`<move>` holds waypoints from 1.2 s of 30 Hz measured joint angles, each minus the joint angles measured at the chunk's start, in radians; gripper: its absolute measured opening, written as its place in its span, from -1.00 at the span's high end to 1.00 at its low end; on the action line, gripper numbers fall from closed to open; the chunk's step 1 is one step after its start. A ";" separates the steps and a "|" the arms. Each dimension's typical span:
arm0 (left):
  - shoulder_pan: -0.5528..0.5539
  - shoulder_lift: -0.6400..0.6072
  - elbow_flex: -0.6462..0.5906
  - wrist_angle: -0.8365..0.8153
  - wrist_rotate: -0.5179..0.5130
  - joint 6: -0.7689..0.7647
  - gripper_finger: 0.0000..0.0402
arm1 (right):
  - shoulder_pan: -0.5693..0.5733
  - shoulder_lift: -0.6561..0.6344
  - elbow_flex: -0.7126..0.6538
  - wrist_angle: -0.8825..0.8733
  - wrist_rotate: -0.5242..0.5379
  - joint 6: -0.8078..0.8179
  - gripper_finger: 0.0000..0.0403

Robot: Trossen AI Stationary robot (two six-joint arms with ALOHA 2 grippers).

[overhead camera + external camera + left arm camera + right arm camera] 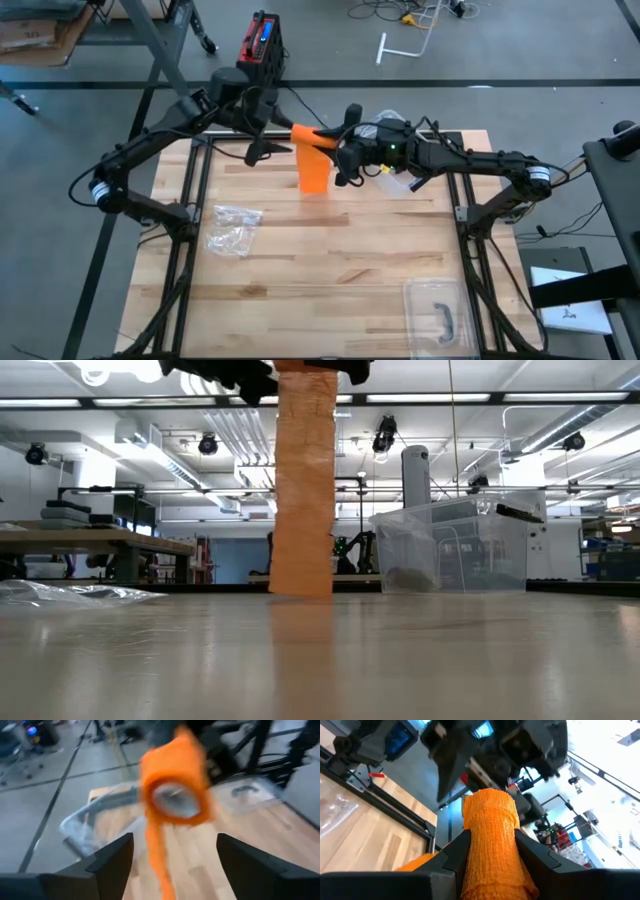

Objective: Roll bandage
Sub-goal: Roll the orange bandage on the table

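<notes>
Bandage roll [492, 825] is up in the air over the table's far half. My left gripper [172, 857] sits beside it with fingers spread, touching nothing. My right gripper [490, 847] clamps the roll, and the loose orange tail [315, 170] hangs to the wooden table [330, 270].

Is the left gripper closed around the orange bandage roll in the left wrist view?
No: the left gripper stands open, its fingers apart, with the bandage roll ahead of them, untouched.
</notes>
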 joint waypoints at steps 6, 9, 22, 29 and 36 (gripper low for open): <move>0.007 -0.038 0.000 0.031 0.024 0.002 -0.53 | 0.002 0.000 0.000 0.012 0.001 -0.027 0.40; 0.007 -0.029 0.001 0.108 0.086 -0.120 -0.60 | 0.004 0.000 0.000 0.013 0.000 -0.067 0.40; -0.002 0.041 0.001 0.214 0.247 -0.272 -0.60 | 0.006 0.000 0.000 0.014 0.000 -0.134 0.40; -0.026 0.055 0.001 0.272 0.135 -0.328 -0.18 | 0.006 0.000 0.001 0.012 0.001 -0.119 0.40; -0.050 0.063 -0.002 0.269 0.093 -0.272 0.48 | 0.007 0.000 0.001 0.013 0.003 0.115 0.39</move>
